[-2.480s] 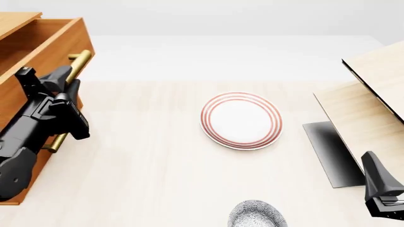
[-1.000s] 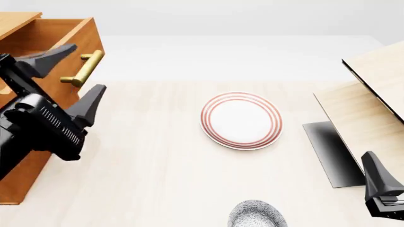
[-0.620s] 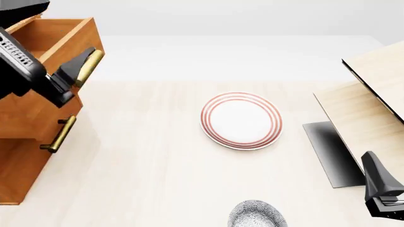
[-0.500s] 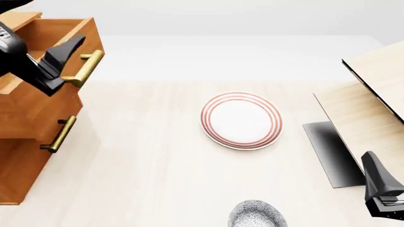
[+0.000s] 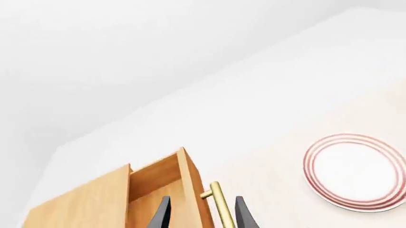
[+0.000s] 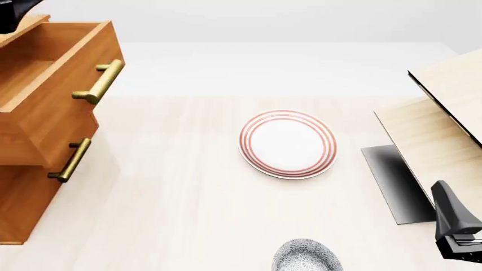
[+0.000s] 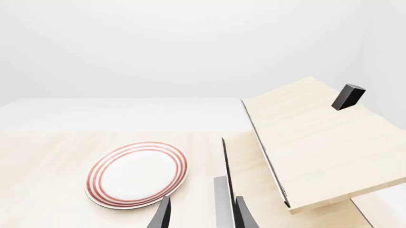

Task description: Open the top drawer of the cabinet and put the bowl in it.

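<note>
The orange-brown cabinet (image 6: pixel 22 197) stands at the table's left. Its top drawer (image 6: pixel 53 96) is pulled out, and the hollow inside looks empty. The drawer's brass handle (image 6: pixel 98 82) is free. Only a dark bit of the left arm (image 6: pixel 13 8) shows in the front view's top-left corner. In the left wrist view my left gripper (image 5: pixel 201 217) is open, high above the top drawer (image 5: pixel 155 178) and handle (image 5: pixel 219 204). The speckled bowl (image 6: pixel 305 257) sits at the near edge. My right gripper (image 6: pixel 454 228) is open to the bowl's right, holding nothing; its fingers (image 7: pixel 162 214) are parted.
A white plate with red rings (image 6: pixel 288 144) lies mid-table, also seen as the plate (image 7: pixel 136 173). A pale light-wood unit (image 6: pixel 441 130) with a dark open gap fills the right side. A second brass handle (image 6: pixel 69 161) marks the middle drawer.
My left arm has let go of the drawer handle and risen up and back, almost out of the front view. The top drawer stays pulled out. Right arm, bowl and plate are unmoved.
</note>
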You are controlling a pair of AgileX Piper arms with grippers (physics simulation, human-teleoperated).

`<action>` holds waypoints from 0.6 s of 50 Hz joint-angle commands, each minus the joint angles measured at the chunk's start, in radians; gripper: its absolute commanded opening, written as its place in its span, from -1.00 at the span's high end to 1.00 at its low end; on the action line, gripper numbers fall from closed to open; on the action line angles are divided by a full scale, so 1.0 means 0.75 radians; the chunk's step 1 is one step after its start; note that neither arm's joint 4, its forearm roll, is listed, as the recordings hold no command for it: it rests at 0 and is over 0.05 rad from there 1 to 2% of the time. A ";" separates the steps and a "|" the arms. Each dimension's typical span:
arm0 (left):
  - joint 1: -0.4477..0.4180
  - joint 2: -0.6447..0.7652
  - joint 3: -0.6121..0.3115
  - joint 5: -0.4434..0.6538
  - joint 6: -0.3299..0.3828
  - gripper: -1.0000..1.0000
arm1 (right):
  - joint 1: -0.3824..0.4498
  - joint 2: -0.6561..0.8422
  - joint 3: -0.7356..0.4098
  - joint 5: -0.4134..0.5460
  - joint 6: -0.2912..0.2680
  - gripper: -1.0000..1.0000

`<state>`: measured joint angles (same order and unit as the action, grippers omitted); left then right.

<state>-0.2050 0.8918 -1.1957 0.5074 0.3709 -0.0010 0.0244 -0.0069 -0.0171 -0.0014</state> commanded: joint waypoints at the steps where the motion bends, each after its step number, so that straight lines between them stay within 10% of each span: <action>1: 0.063 0.071 -0.165 0.210 -0.156 -1.00 | 0.000 -0.011 0.002 0.009 0.001 -1.00; 30: 0.125 0.411 -0.371 0.447 -0.483 -1.00 | 0.000 -0.012 0.002 0.010 0.001 -1.00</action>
<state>-0.1056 1.1190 -1.4365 0.8000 0.0876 -0.0009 0.0245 -0.0069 -0.0172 -0.0014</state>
